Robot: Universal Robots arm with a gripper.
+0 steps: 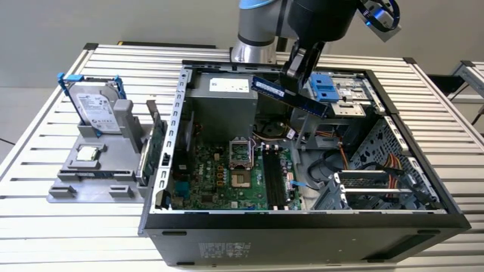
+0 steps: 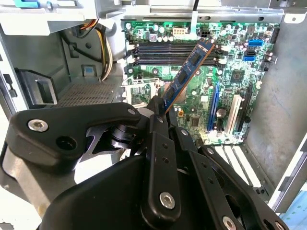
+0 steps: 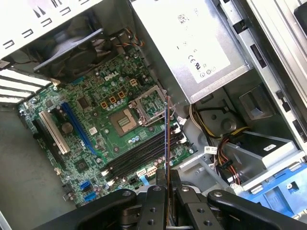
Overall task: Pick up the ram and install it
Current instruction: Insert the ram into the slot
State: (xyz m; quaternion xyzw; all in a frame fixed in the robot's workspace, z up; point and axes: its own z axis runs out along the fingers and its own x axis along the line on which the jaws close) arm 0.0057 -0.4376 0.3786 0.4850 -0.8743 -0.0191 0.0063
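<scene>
The ram (image 1: 302, 101) is a thin blue stick with black chips, held tilted in the air above the open computer case (image 1: 162, 170). My gripper (image 1: 293, 78) is shut on its upper edge. In the second wrist view the ram (image 2: 188, 74) juts out from the gripper (image 2: 160, 111) over the motherboard. It shows edge-on in the first wrist view as a thin line, the ram (image 3: 166, 139), rising from the gripper (image 3: 166, 184). The black memory slots (image 1: 274, 180) (image 2: 177, 51) (image 3: 139, 155) lie below it on the green board, well apart from the stick.
A silver hard drive with a blue handle (image 1: 97, 106) stands in a grey holder (image 1: 64, 192) at the exterior view's left, with a small square chip (image 1: 89, 152) in front. Inside the case are the power supply (image 1: 223, 99), the open CPU socket (image 1: 240, 164), cables (image 1: 378, 170) and a blue drive bay (image 1: 325, 88).
</scene>
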